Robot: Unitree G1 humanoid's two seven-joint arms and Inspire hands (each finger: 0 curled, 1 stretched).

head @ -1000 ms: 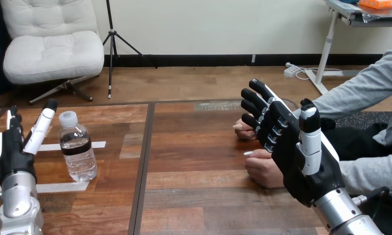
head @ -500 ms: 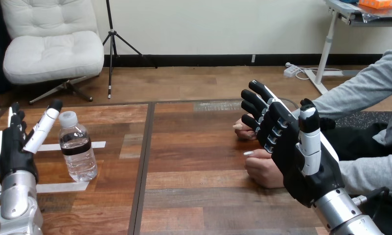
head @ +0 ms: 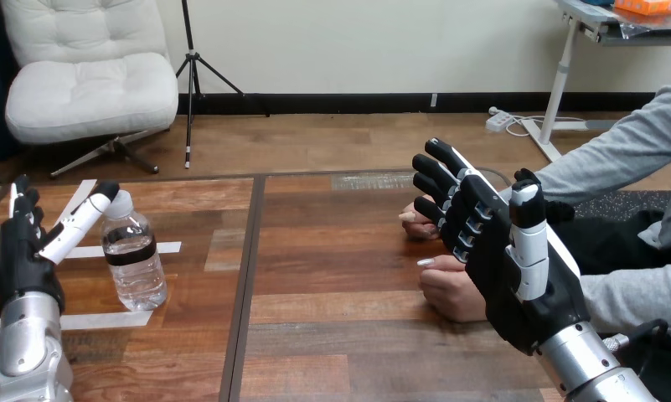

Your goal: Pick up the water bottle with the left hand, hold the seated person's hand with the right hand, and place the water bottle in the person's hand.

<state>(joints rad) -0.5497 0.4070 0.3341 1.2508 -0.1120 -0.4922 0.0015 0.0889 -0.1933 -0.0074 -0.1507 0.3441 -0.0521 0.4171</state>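
A clear water bottle (head: 133,253) with a white cap and a dark label band stands upright on the table's left part. My left hand (head: 20,260) is just left of it, open, fingers up and the thumb stretched toward the cap. My right hand (head: 499,243) is raised at the right, open with straight fingers, in front of the person's two hands. The person's nearer hand (head: 451,289) rests curled on the table, partly behind my palm. Their farther hand (head: 417,222) lies beyond my fingers; I cannot tell whether my hand touches either.
White tape strips (head: 101,319) mark the wood around the bottle. A dark seam (head: 246,276) runs front to back between the two table halves. The person's grey sleeve (head: 625,155) comes in from the right.
My left hand has drifted slightly, and its thumb now reaches near the cap. My right hand and the person's hands have stayed put.
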